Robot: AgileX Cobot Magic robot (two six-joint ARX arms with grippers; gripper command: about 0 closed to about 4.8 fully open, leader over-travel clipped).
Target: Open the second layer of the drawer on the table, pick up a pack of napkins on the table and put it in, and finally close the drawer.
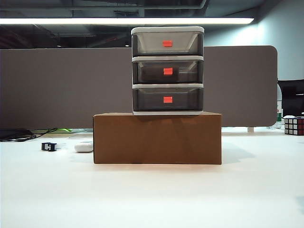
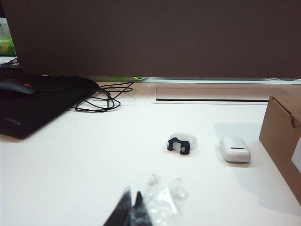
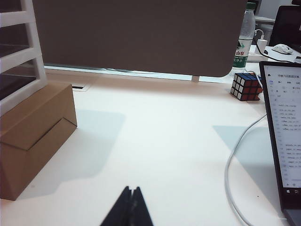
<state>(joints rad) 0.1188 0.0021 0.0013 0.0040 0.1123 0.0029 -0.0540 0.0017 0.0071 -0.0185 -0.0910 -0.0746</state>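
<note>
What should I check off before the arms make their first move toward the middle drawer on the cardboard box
1. All three drawers shut: ok. The second layer sits flush in the drawer cabinet.
2. Cabinet steady on the cardboard box: ok, upright and level.
3. Pack of napkins located: not ok. None shows in any view; a small white case and a black clip lie on the table.
4. Left gripper free: cannot tell. Its fingers are shut low over the table, with crinkled clear plastic beside them.
5. Right gripper free: ok, shut, nothing held.
6. Path to the handle: ok, nothing in front.
</note>
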